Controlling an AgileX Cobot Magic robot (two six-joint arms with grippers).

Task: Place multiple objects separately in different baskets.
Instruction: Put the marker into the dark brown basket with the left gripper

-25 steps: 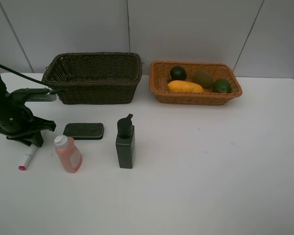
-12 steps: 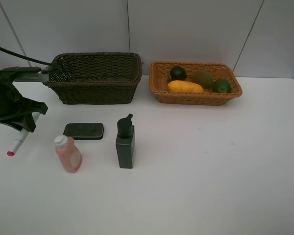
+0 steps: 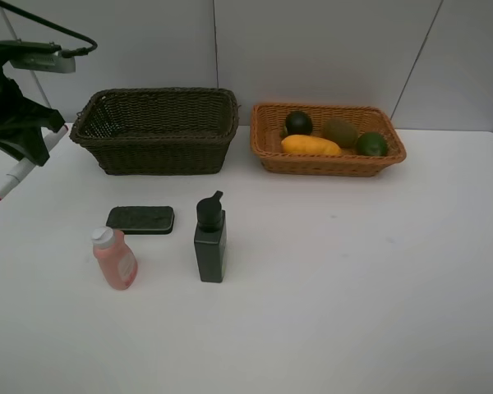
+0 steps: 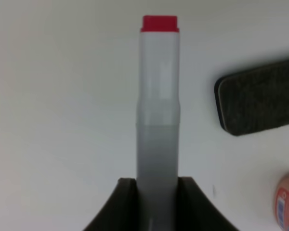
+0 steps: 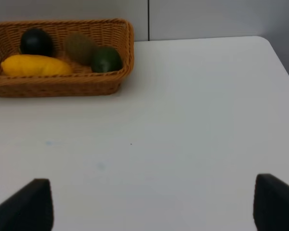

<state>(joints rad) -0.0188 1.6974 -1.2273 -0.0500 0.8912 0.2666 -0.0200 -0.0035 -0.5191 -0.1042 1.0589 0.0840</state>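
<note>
A white marker point(image 4: 157, 120) with a pink-red cap is gripped by the closed left fingers point(image 4: 116, 204), tilted cap-down in the air left of the dark basket point(image 3: 156, 131). The right fingers point(image 5: 36, 204) are held wide apart, empty.

The left hand point(image 3: 34, 141) grips the white marker point(image 3: 16, 174) aloft, beside the dark basket point(image 3: 160, 153), pink cap downward.

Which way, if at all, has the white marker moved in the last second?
Yes. The left claw lifted the white marker up off the table: from beside the pink bottle to level with the dark basket, left of it.
</note>
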